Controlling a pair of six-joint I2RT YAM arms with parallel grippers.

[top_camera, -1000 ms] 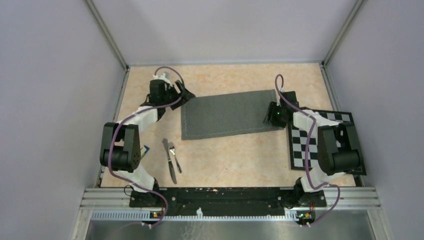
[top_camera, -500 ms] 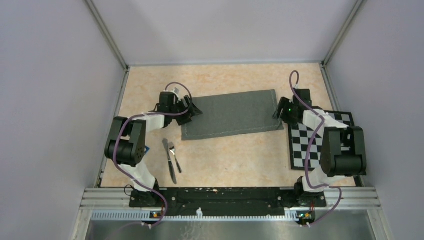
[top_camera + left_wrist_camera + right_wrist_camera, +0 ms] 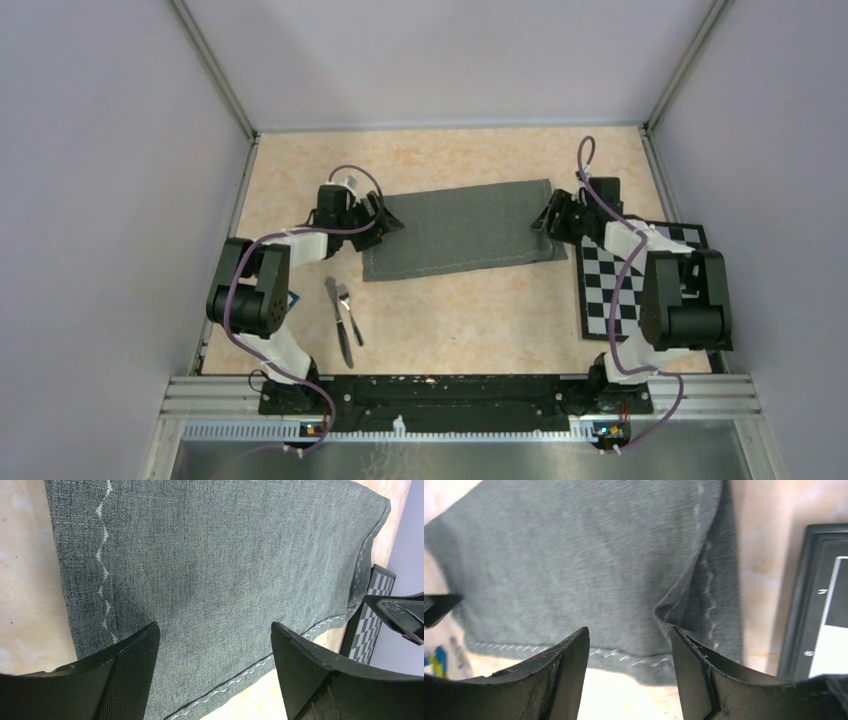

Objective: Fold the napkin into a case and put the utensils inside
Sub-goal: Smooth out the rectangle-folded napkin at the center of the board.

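Observation:
The napkin lies folded double as a dark grey oblong in the middle of the table, its stitched hem along the near edge. My left gripper is at its left end, open, and its fingers straddle the cloth without gripping it. At the right end my right gripper is open too. In the right wrist view the upper layer's corner is rucked up beside the right fingertip. The knife and fork lie side by side near the left arm.
A black-and-white checkered board lies to the right of the napkin, under the right arm, and its black frame runs close by the right gripper. Grey walls enclose the table on three sides.
The left gripper came from the napkin's far left corner down along its left edge. The right gripper drew back off the right edge, opened wider, then edged in again.

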